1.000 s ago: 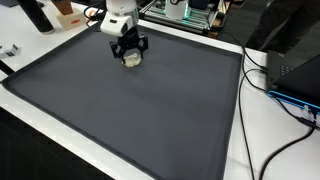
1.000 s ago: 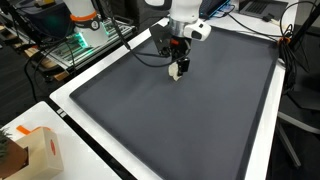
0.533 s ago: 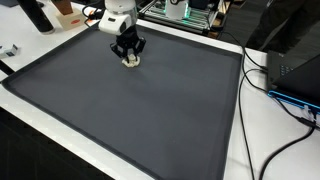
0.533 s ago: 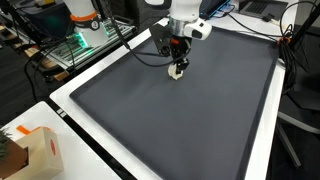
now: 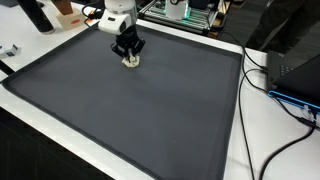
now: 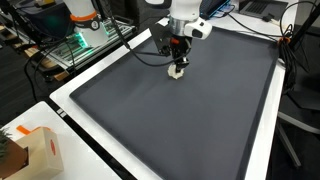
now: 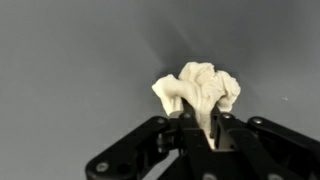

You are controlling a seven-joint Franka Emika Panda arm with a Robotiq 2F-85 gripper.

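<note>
Dark grey mat (image 5: 150,110) is covering a white table (image 5: 241,110). Gripper (image 5: 128,57) is working at the mat's 11 o'clock area in an exterior view. Jaws are pinching narrowly on a crumpled cream wad (image 7: 198,88), which is bulging toward 12 o'clock in the wrist view.

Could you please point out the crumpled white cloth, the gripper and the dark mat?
crumpled white cloth (image 7: 200,88), wrist view, its bunched middle.
gripper (image 7: 203,122), wrist view, midway between the fingertips.
dark mat (image 5: 130,110), an exterior view, its bare centre.
</note>
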